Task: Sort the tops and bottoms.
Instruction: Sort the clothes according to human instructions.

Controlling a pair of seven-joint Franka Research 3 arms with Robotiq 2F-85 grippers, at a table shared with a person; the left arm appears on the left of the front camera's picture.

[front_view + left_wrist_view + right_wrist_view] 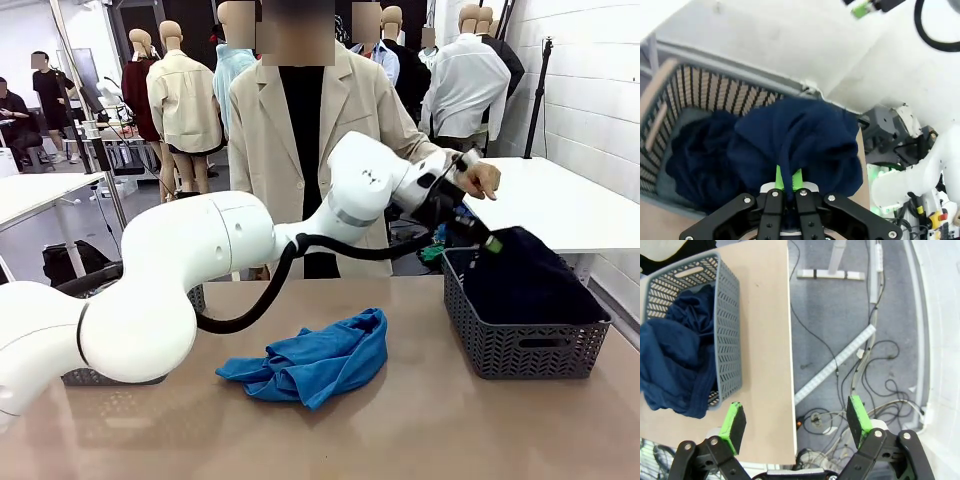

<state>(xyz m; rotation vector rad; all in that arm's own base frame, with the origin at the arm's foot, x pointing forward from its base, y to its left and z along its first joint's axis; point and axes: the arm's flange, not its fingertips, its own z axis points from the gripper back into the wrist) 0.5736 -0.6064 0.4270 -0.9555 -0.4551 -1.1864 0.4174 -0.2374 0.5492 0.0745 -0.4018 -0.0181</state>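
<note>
Dark bottoms (525, 278) fill the grey basket (520, 350). A blue top (315, 365) lies left of it. In front, bare worktop (480, 432).

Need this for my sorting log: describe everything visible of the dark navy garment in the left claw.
The dark navy garment is soft, almost black fabric, bunched in loose folds. The left claw is shut on a pinched fold, green pads nearly buried. It hangs over the grey basket on the robot's right, its lower part seemingly resting on more dark fabric inside.
</note>
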